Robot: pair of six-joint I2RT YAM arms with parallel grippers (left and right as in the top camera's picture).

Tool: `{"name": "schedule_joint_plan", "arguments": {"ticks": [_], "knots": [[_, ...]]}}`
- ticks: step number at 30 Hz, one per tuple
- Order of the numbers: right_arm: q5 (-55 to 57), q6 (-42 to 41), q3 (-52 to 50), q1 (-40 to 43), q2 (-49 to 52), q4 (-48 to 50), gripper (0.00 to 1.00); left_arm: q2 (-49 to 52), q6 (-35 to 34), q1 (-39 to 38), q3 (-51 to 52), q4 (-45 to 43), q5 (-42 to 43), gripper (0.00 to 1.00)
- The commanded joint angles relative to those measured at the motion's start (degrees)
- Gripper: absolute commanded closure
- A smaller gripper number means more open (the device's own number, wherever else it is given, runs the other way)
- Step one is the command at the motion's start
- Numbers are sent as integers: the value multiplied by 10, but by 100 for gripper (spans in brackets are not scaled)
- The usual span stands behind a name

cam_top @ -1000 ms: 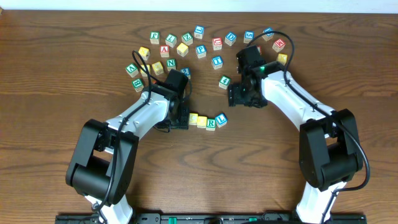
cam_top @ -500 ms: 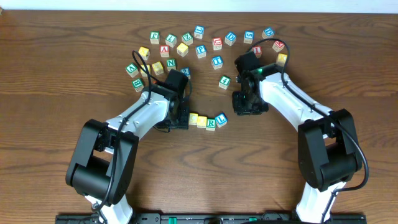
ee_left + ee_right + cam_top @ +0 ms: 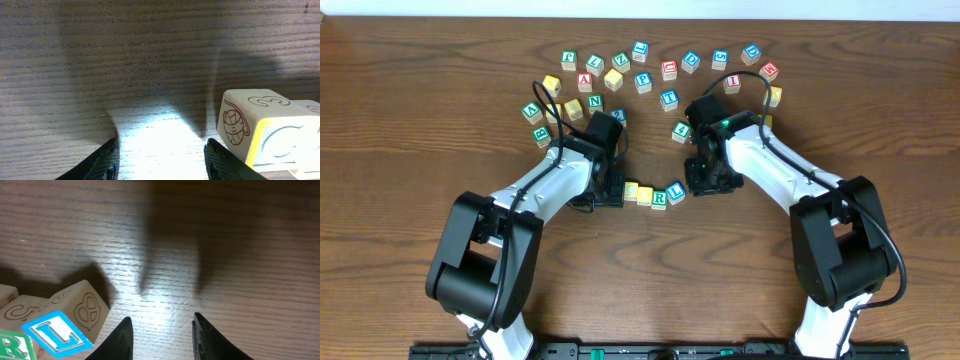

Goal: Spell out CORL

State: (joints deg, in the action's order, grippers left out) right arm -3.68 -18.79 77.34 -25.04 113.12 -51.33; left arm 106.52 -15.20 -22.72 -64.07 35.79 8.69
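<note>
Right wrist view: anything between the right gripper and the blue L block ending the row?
Nothing visible: only bare brown wooden table separates the open right gripper from the wooden block with the blue L.

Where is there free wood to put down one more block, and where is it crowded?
Free: the wood between the left arm and right arm, nearer than the block row; also outside each arm. Crowded: the far band of scattered blocks, and both ends of the row, where the left hand and right hand sit.

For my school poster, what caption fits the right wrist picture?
Open right claw low over the wooden table, next to the blue L block.
</note>
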Motion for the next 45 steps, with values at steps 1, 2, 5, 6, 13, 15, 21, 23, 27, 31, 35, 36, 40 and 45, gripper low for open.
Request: {"name": "schedule_joint_plan", "arguments": {"ticks": [1,2,5,6,13,15,21,23,27,31,35,36,40,45], "knots": [[-1,2,-4,-7,-2,7,66,5,-5,0,5,1,-1,46],[-1,3,-5,-8,-2,10,66,5,-5,0,5,1,-1,46],[3,13,-5,-8,-2,30,65,5,-5,0,5,1,-1,46],[3,14,-5,-8,-2,40,65,5,-5,0,5,1,-1,46],[-5,21,-4,-8,-2,116,66,5,-5,0,5,1,-1,46],[-25,21,-4,-8,-2,145,65,5,-5,0,5,1,-1,46],[-64,-25,-5,-8,-1,181,66,5,-5,0,5,1,-1,46],[-64,-47,-6,-9,2,172,66,5,-5,0,5,1,-1,46],[-72,-50,-11,-13,5,164,67,5,-5,0,5,1,-1,46],[-79,-50,-11,-24,5,158,67,5,-5,0,5,1,-1,46],[-78,-49,-11,-33,5,149,66,5,-5,0,5,2,-1,46],[-78,-49,-11,-33,5,145,66,5,-5,0,5,2,-1,46],[-78,-50,-12,-33,5,135,67,5,-5,0,5,2,-1,46],[-78,-50,-12,-32,5,123,69,5,-5,0,5,2,-1,46]]}}
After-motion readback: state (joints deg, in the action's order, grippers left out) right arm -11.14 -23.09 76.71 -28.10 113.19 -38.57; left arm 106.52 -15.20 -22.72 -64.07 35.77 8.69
